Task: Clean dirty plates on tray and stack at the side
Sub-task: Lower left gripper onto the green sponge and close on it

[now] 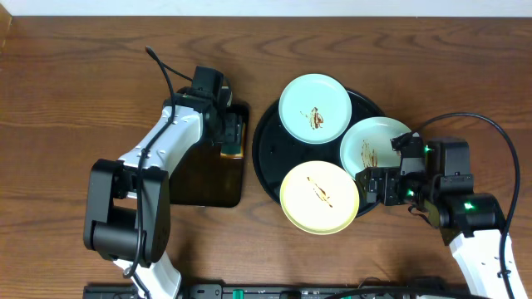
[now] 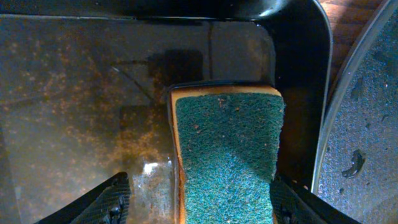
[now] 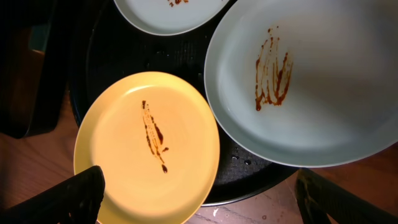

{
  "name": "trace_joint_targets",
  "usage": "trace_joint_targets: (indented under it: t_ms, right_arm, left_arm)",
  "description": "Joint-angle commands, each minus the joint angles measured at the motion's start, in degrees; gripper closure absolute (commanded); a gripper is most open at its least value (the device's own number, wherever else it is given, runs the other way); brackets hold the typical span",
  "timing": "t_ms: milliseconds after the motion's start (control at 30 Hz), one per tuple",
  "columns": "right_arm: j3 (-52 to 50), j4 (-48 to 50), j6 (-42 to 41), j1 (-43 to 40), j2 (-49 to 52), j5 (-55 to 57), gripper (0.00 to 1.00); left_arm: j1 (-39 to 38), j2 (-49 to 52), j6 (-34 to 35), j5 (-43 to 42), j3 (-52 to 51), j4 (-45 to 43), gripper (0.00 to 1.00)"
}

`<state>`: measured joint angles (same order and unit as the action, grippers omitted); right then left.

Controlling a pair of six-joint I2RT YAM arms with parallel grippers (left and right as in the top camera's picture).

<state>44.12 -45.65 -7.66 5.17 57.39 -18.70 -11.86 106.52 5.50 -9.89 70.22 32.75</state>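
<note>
The left claw (image 2: 205, 202) hangs open astride the green sponge (image 2: 227, 155) in the rectangular tray (image 2: 298, 62); a square, centred squeeze on its long sides should lift it cleanly. The right claw (image 3: 199, 193) hovers open at four o'clock of the round tray (image 1: 264, 145), which holds three smeared plates (image 1: 314, 108), the yellow plate (image 1: 320, 197) nearest.

Looking it over now, no words on my plates (image 1: 314, 109), no label on the round tray (image 1: 264, 145), no brand on the sponge (image 2: 227, 155), nothing readable anywhere I look.

Tool (image 2: 202, 202) straddles green sponge (image 2: 227, 155) in rectangular tray (image 2: 62, 93).
</note>
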Motion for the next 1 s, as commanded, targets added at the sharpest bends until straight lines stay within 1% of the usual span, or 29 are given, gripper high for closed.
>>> trace_joint_targets:
  t_ms: [0, 367, 733, 867, 967]
  right_arm:
    - [0.8, 0.0, -0.4, 0.5, 0.0, -0.6, 0.04]
    - [0.8, 0.0, -0.5, 0.5, 0.0, -0.6, 0.04]
    - [0.8, 0.0, -0.5, 0.5, 0.0, -0.6, 0.04]
    - [0.8, 0.0, -0.5, 0.5, 0.0, -0.6, 0.05]
    - [0.8, 0.0, -0.5, 0.5, 0.0, -0.6, 0.05]
  left_arm:
    - [-0.1, 0.8, -0.7, 1.0, 0.2, -0.1, 0.28]
    - [-2.4, 0.9, -0.8, 1.0, -0.3, -0.8, 0.27]
    - [-2.4, 1.1, -0.7, 2.0, -1.8, -1.4, 0.27]
    - [-2.4, 1.1, -0.7, 2.0, -1.9, -1.4, 0.28]
    - [-2.4, 1.4, -0.7, 2.0, -1.9, -1.4, 0.31]
